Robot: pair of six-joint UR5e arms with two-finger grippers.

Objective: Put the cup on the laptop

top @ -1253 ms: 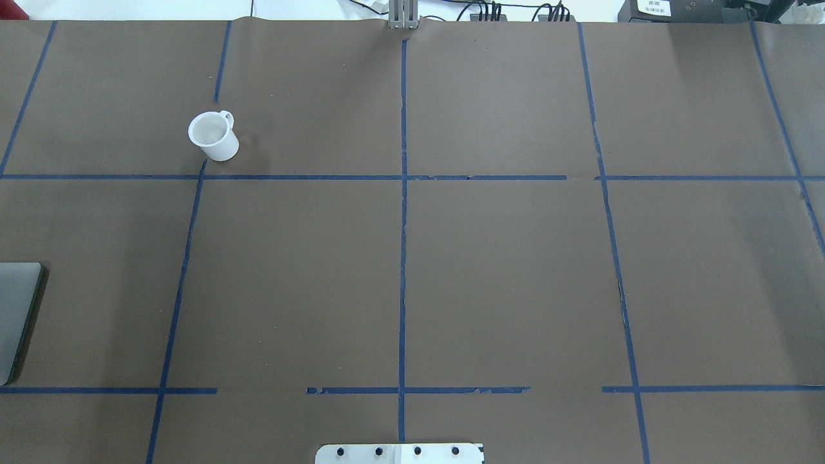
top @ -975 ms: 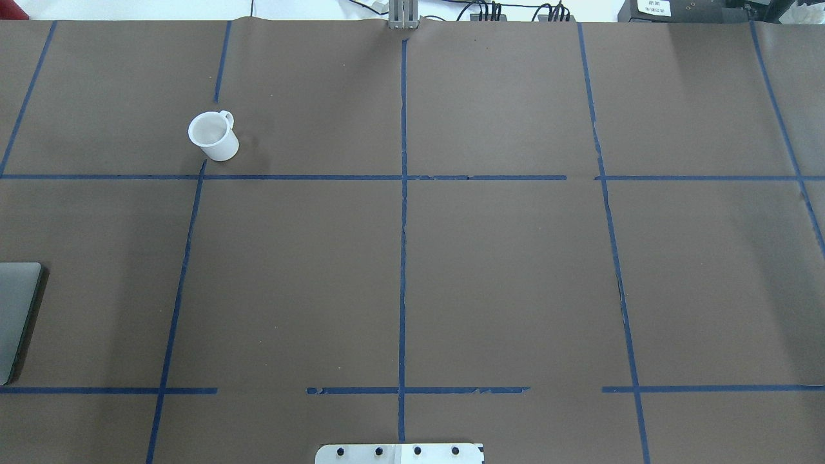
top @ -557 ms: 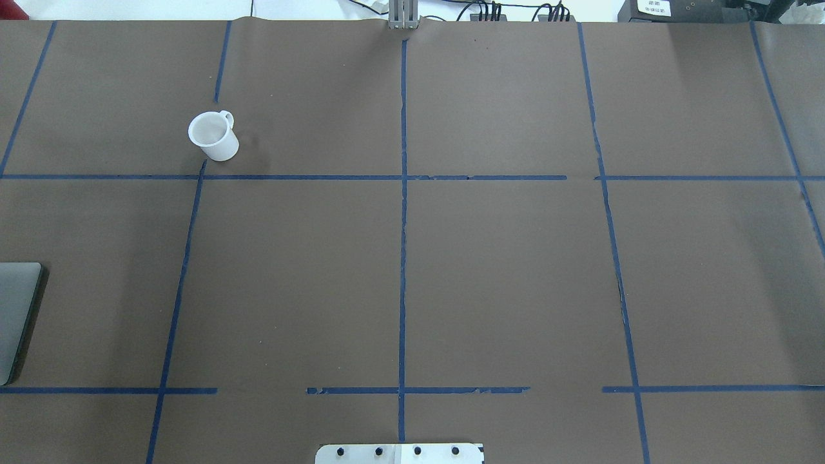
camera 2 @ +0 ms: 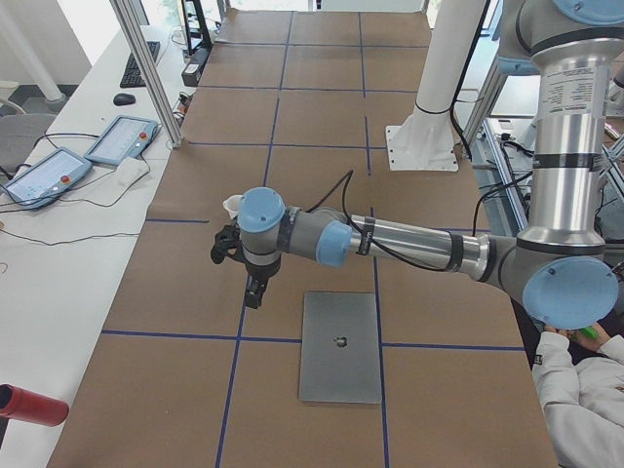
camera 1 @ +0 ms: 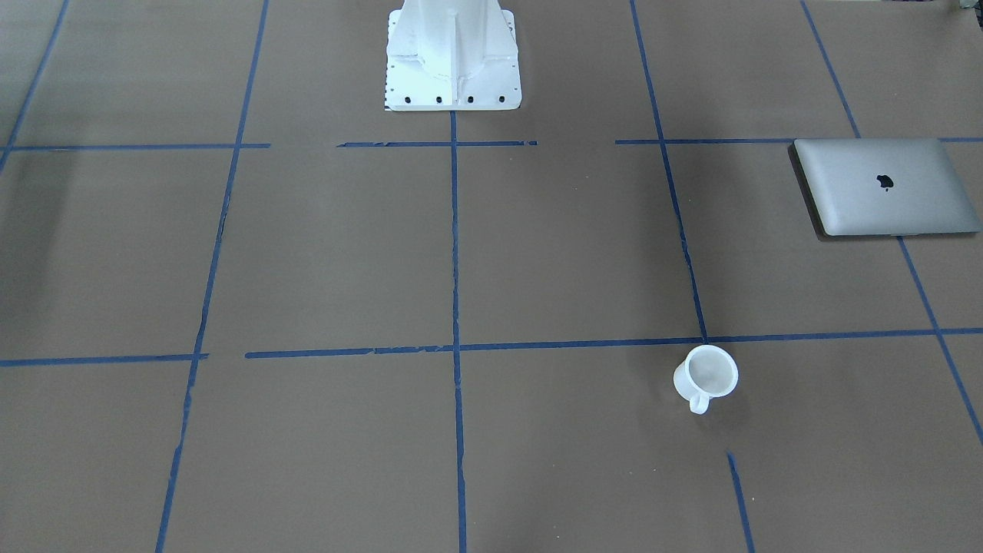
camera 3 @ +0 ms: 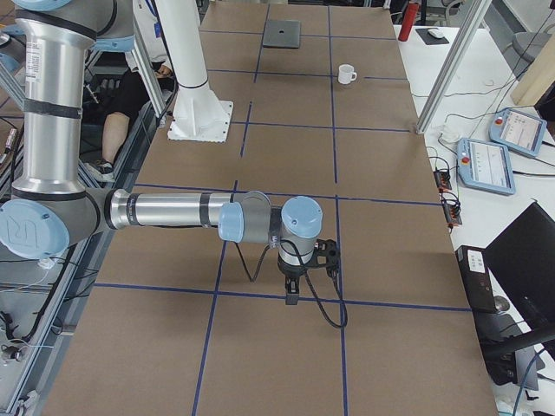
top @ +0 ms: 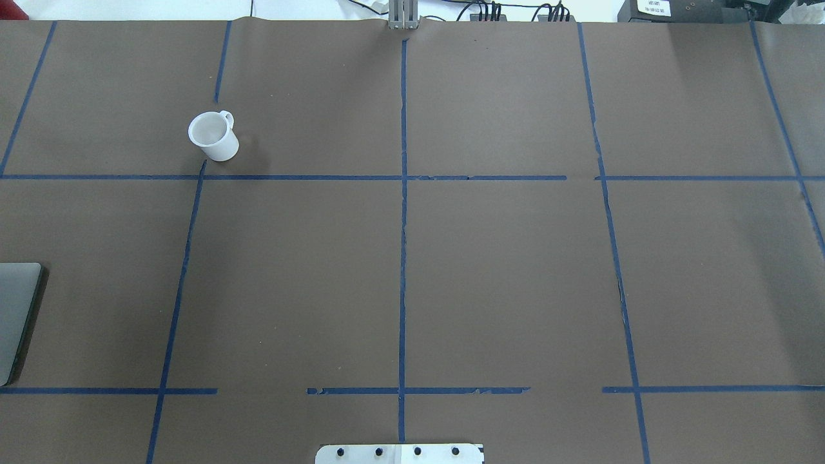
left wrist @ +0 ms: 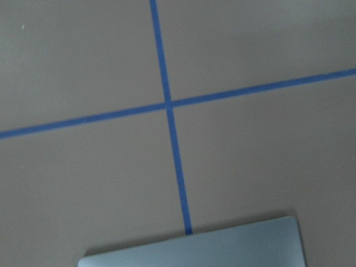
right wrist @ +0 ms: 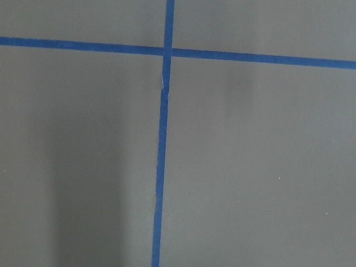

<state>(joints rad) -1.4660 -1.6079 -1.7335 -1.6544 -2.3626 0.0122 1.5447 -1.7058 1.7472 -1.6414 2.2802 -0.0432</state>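
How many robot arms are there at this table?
2. The left arm reaches out over the table near the laptop; the right arm reaches over the opposite end.
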